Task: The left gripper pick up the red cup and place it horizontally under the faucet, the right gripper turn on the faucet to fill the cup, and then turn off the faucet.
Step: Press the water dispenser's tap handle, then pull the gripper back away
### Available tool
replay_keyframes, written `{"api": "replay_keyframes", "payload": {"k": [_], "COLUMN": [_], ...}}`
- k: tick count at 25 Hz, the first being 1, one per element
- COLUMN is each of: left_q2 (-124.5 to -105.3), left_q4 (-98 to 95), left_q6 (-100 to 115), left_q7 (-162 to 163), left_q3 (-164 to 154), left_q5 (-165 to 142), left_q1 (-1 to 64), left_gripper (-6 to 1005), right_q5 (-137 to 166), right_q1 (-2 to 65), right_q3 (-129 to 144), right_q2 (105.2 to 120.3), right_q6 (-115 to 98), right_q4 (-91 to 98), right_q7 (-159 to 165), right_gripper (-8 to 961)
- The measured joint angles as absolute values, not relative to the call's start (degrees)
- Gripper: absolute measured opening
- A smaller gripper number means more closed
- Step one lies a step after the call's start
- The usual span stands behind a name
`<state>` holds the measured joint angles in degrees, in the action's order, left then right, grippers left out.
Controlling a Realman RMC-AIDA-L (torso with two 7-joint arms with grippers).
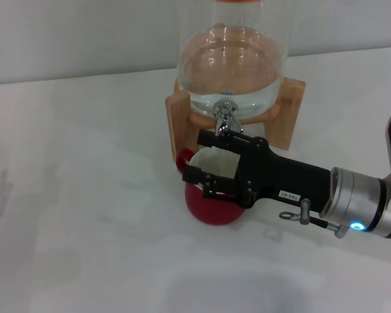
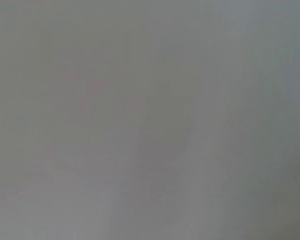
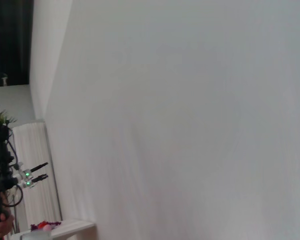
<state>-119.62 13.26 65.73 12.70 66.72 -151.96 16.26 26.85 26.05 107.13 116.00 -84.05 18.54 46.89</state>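
The right hand (image 1: 208,160) reaches in from the right edge of the surface (image 1: 85,215), its long black body with a small white label lying nearly level. Its 2 fingers are spread apart: the upper one ends at the faucet (image 1: 225,120), at or just beside the chrome tap body, and the lower one hangs over the front rim of the red cup (image 1: 212,195). Neither finger visibly clamps anything. The red cup stands upright on the surface directly under the faucet, white inside showing, its small handle pointing toward the left edge. Behind it, toward the far edge, the glass jar (image 1: 231,59) sits on its wooden stand (image 1: 290,114). The left hand appears in no view.
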Motion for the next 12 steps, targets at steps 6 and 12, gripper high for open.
{"api": "replay_keyframes", "payload": {"k": [6,12], "left_q2": [-119.62,-119.62], "left_q4": [13.20,13.59], "left_q6": [65.38,64.51], "left_q7": [12.70,12.52], "left_q3": [66.71,66.71], "left_q5": [-151.96,-151.96], "left_q1": [16.27,16.37], "left_gripper": [863,863], "right_q5": [26.15,26.02], "right_q1": [25.49,24.98], "right_q3": [106.83,106.09], "right_q2": [115.68,115.54], "right_q6": [-84.05,-84.26], "right_q4": [18.54,18.54], "right_q7": [46.74,46.55], "right_gripper": [766,766]}}
